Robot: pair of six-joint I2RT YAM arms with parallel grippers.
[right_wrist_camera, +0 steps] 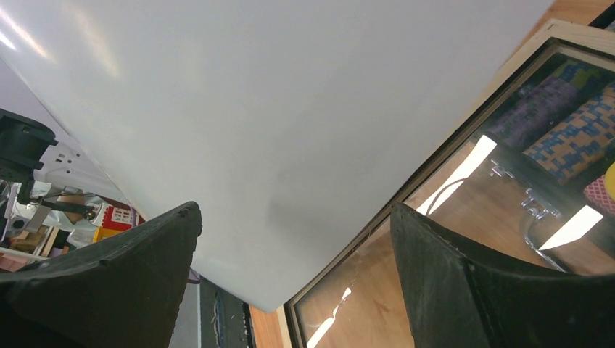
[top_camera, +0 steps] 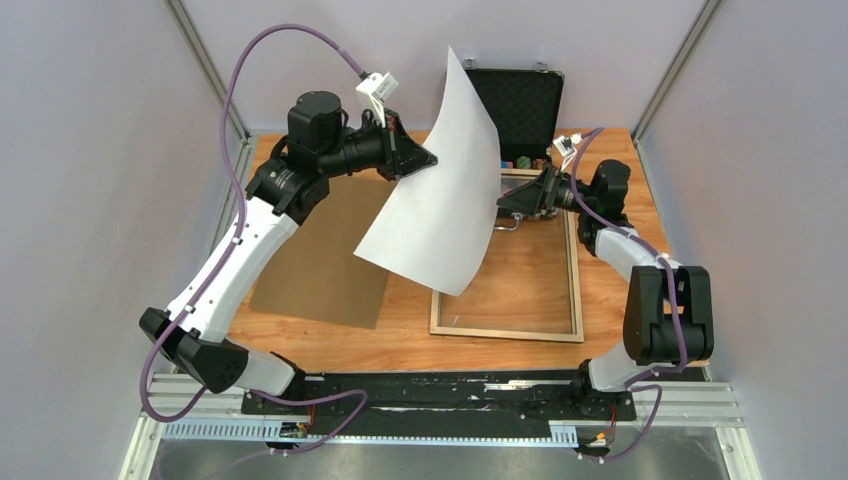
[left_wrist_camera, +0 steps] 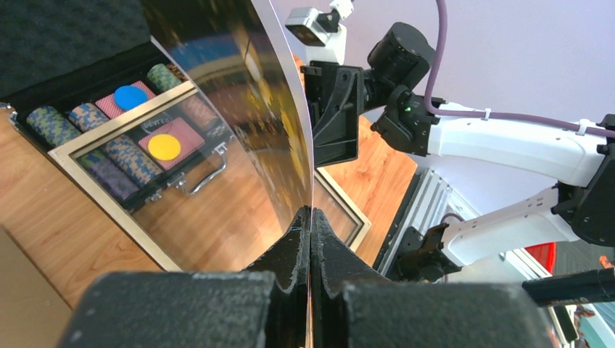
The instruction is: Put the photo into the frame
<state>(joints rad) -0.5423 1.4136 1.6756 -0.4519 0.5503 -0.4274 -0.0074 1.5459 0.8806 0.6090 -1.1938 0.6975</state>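
Note:
The photo [top_camera: 440,190] hangs bowed in the air with its plain white back toward the top camera. My left gripper [top_camera: 420,160] is shut on its left edge; in the left wrist view the fingertips [left_wrist_camera: 310,217] pinch the sheet, whose dark glossy face [left_wrist_camera: 239,94] curves away. The frame [top_camera: 578,280] lies on the table under and to the right of the photo, light wood up. My right gripper [top_camera: 505,205] is open and empty at the photo's right edge, above the frame's far end. In the right wrist view the white back [right_wrist_camera: 275,109] fills the gap between the open fingers [right_wrist_camera: 295,210].
A brown hardboard panel [top_camera: 320,260] lies flat to the left of the frame. An open black chip case [top_camera: 520,100] stands at the back edge, partly under the frame's far end; its chips [left_wrist_camera: 130,98] show in the left wrist view. Grey walls enclose the table on both sides.

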